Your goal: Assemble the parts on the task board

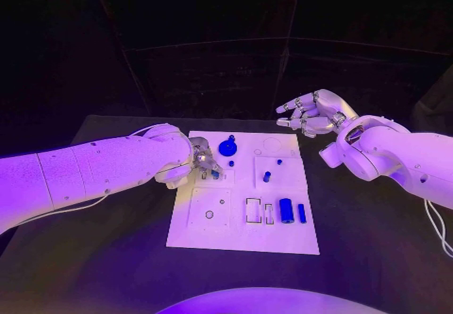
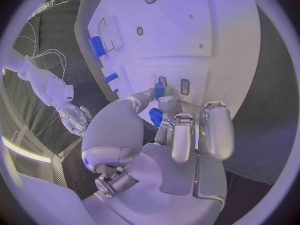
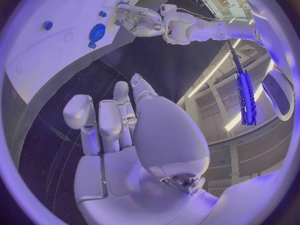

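The white task board (image 1: 243,230) lies in the middle of the black table. My left hand (image 1: 196,163) hovers over its far left part and pinches a small blue part (image 1: 215,174) between thumb and fingertip; the left wrist view shows this blue part (image 2: 159,90) close above two small slots. A blue disc (image 1: 228,147) stands just beyond the hand. Blue pegs (image 1: 267,176) stand mid-board. Two blue cylinders (image 1: 286,210) lie near the right edge. My right hand (image 1: 311,112) is raised beyond the board's far right corner, fingers apart, holding nothing.
Rectangular slots (image 1: 253,210) and a small ring (image 1: 209,214) sit on the board's near half. A white cable (image 1: 436,229) hangs from the right arm. The left wrist view shows the board (image 2: 206,30), a blue cylinder (image 2: 97,46) and the right hand (image 2: 75,117).
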